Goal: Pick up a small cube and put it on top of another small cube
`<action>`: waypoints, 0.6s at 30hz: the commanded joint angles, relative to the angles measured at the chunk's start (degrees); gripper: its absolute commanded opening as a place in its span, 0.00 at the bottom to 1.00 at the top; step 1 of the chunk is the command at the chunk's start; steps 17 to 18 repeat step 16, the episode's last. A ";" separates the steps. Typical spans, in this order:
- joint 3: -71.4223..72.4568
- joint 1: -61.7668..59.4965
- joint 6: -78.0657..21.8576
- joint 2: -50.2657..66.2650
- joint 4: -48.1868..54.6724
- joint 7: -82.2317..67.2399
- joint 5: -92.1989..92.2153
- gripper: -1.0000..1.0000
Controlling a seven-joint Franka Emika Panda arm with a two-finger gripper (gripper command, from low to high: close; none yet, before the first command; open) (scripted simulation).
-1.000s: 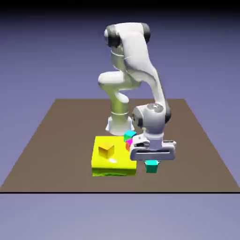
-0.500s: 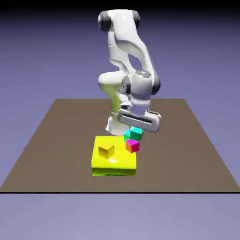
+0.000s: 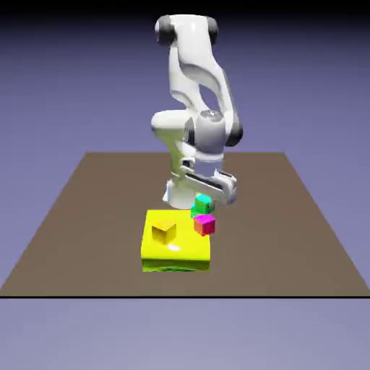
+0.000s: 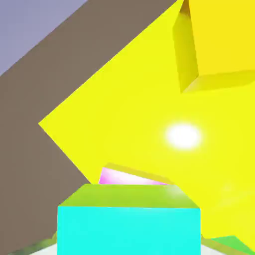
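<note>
My gripper (image 3: 204,199) is shut on the small green-teal cube (image 3: 204,204) and holds it off the table. The cube hangs just above a magenta cube (image 3: 204,225), which stands by the far right corner of the yellow slab (image 3: 181,251). I cannot tell whether the two cubes touch. In the hand view the held cube (image 4: 128,224) fills the bottom middle and hides my fingertips. A strip of the magenta cube (image 4: 127,178) shows right behind it.
A yellow cube (image 3: 164,232) sits on the slab and shows at the hand view's upper right (image 4: 219,45). A sliver of a cyan cube (image 3: 194,213) peeks out left of the magenta one. Brown table (image 3: 289,231) surrounds them.
The gripper lifted the green-teal cube from the table right of the slab and carried it up, back and to the exterior view's left.
</note>
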 commanded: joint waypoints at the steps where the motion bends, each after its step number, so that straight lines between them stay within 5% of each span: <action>1: 2.08 -1.93 1.28 1.01 -0.26 -0.75 1.04 0.00; 2: 3.25 -3.01 2.03 1.58 -0.41 -1.19 1.65 0.00; 3: 3.25 -3.02 2.03 1.58 -0.41 -1.19 1.65 1.00; 18: -20.74 19.20 -13.33 -10.10 2.61 7.73 -10.74 1.00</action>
